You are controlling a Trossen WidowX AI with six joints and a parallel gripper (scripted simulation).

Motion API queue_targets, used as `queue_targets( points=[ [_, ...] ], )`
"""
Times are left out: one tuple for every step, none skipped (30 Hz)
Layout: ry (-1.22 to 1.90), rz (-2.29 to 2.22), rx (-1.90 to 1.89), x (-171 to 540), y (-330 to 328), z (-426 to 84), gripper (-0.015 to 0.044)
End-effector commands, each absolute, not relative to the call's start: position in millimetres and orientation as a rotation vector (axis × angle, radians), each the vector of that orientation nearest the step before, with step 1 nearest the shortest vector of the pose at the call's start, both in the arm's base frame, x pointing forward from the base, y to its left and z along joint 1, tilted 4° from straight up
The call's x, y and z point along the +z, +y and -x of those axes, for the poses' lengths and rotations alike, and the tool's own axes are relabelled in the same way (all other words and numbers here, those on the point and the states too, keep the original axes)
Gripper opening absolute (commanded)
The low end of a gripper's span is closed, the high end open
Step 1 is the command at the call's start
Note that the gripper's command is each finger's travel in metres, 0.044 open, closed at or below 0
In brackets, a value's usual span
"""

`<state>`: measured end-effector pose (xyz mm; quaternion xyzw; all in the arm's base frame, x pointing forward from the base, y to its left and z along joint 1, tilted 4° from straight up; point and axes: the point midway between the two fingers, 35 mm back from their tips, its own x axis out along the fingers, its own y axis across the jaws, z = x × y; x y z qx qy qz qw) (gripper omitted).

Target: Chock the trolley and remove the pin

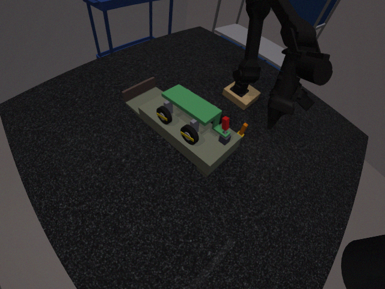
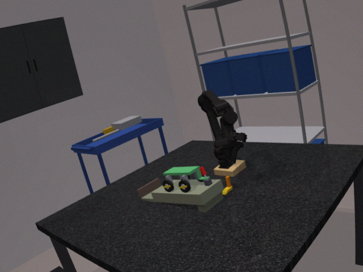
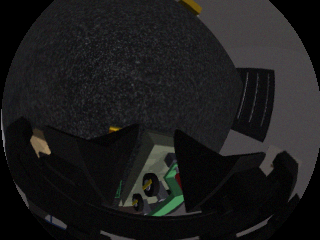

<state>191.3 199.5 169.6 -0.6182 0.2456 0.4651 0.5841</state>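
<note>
The trolley with green deck (image 1: 190,102) (image 2: 181,170) (image 3: 169,204) stands on the grey-green ramp (image 1: 211,156) (image 2: 176,198) (image 3: 161,142). The red-headed stop pin (image 1: 225,123) (image 2: 202,170) (image 3: 178,179) stands upright through the trolley's green tongue at the uphill end. The chock (image 1: 243,128) (image 2: 228,181) (image 3: 115,129) stands on the table beside the ramp's uphill end, orange handle up, away from the wheels; its black base is not distinct. My gripper (image 3: 156,131) is partly open and empty, above the table beyond the chock. I cannot make out the green tray; a thin green sliver shows by the left finger in the wrist view.
A brown end board (image 1: 139,88) (image 2: 148,187) stands at the ramp's low end. The arm's wooden base block (image 1: 243,100) (image 2: 229,171) is behind the ramp. A blue cart (image 2: 123,141) and a shelf rack (image 2: 296,73) stand beyond the table.
</note>
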Motion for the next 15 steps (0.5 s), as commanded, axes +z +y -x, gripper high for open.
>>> queue_targets(
  points=[
    [0.838,1.376,1.139,152,167,-185,0.0190],
    [0.899,1.356,1.150,149,160,-182,0.0190],
    [0.959,1.333,1.160,147,152,-179,0.0190],
    [1.020,1.308,1.170,145,145,-176,0.0190],
    [1.070,1.285,1.177,143,140,-173,0.0190],
    [1.100,1.271,1.181,143,136,-171,0.0190],
    [1.109,1.266,1.183,142,135,-170,0.0190],
    [1.109,1.266,1.183,142,135,-170,0.0190],
    [1.109,1.266,1.183,142,135,-170,0.0190],
    [1.109,1.266,1.183,142,135,-170,0.0190],
    [1.109,1.266,1.183,142,135,-170,0.0190],
    [1.109,1.266,1.183,142,135,-170,0.0190],
    [1.109,1.266,1.183,142,135,-170,0.0190],
    [1.109,1.266,1.183,142,135,-170,0.0190],
    [1.109,1.266,1.183,142,135,-170,0.0190]
  ],
)
